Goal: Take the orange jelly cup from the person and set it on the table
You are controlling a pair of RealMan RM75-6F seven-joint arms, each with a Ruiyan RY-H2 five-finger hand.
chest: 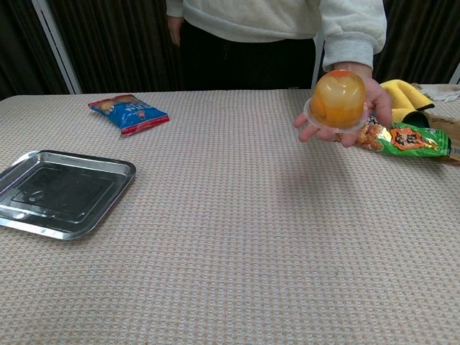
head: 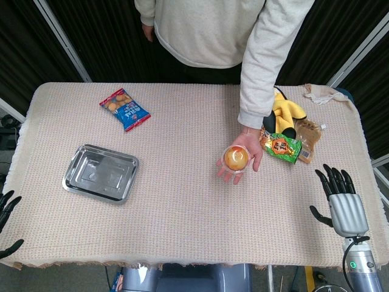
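The orange jelly cup (head: 236,159) (chest: 337,100) rests upside down on the person's open palm (head: 245,156), held above the table right of centre. My right hand (head: 340,198) hovers at the table's right front corner, fingers spread, holding nothing, well short of the cup. My left hand (head: 6,210) shows only as dark fingertips off the left front edge, fingers apart and empty. Neither hand appears in the chest view.
A metal tray (head: 100,173) (chest: 61,191) lies front left. A blue snack bag (head: 124,109) (chest: 129,111) lies at the back left. Behind the person's hand are a green snack packet (head: 282,146) (chest: 402,137), a yellow plush toy (head: 284,109) and a brown pouch (head: 308,134).
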